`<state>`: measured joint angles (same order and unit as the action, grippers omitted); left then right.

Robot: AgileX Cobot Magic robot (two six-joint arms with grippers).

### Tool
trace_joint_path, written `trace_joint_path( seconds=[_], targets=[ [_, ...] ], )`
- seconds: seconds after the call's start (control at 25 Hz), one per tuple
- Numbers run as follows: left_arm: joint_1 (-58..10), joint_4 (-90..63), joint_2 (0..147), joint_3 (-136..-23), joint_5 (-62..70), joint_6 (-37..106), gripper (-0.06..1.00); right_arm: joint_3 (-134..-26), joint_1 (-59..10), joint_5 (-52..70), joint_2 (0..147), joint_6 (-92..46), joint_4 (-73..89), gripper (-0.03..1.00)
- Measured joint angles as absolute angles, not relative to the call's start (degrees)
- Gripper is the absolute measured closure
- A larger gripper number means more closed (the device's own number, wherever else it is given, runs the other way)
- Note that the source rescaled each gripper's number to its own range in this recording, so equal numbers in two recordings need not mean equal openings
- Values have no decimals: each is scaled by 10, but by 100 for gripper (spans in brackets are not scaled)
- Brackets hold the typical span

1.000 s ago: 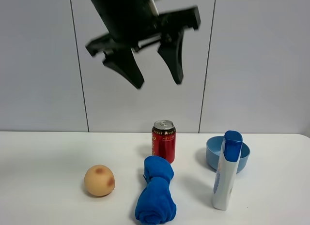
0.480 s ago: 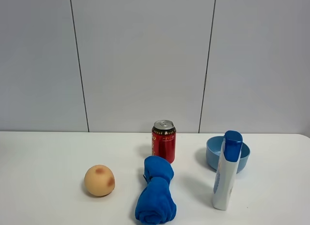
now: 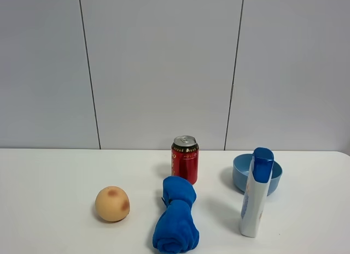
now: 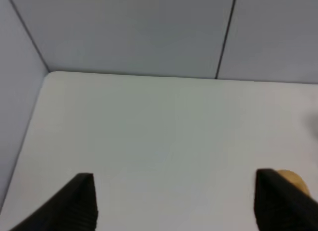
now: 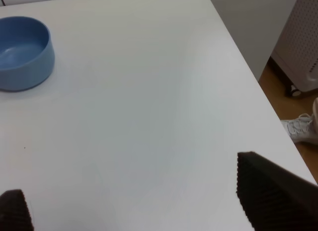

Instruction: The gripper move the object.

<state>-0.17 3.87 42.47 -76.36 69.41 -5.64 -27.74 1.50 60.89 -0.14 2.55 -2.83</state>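
A: Where does the blue rolled towel [image 3: 175,223] lie?

B: It lies flat on the white desk [image 3: 49,199], just in front of the red can [image 3: 185,158], its far end close to the can's base and its near end toward the camera. Nothing grips it.

A: What else stands around the can?

B: To the can's left and nearer the camera sits a peach-coloured ball [image 3: 112,204], apart from the towel. To the can's right is a light-blue bowl [image 3: 242,168], and just in front of that bowl stands a white bottle with a blue cap [image 3: 255,193], upright.

A: And the tools?

B: Neither appears in the high view. The left tool [image 4: 176,203] has its two dark fingers [image 4: 75,206] spread wide over bare desk, holding nothing; the ball peeks out beside one finger. The right tool [image 5: 139,201] is also spread wide and empty, above the desk far to the can's right, with the bowl off to one side and the desk's edge close by.
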Motion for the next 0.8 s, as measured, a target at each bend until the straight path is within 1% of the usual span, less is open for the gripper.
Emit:
trace_joint_path(
  seconds=[0.16,0.2,0.28,0.36,0.4,0.48,0.6,0.8],
  targets=[
    [32,29,291,-665,691,-20,35,-277,15,609,-1,26,-28,-3],
    [34,27,257,-637,688,-11,33,-277,15,609,-1,26,-28,-3],
    [36,25,195,-584,683,7,24,-277,15,609,-1,26,-28,-3],
    [37,25,136,-528,683,13,10,-277,15,609,-1,26,-28,-3],
    [37,25,105,-506,684,14,5,-277,15,609,-1,26,-28,-3],
    [37,24,48,-456,686,17,1,-277,15,609,-1,26,-28,-3],
    [37,23,-1,-402,697,17,-1,-277,15,609,-1,26,-28,-3],
    [37,-13,-4,-344,698,17,-2,-277,15,609,-1,26,-28,-3]
  ],
)
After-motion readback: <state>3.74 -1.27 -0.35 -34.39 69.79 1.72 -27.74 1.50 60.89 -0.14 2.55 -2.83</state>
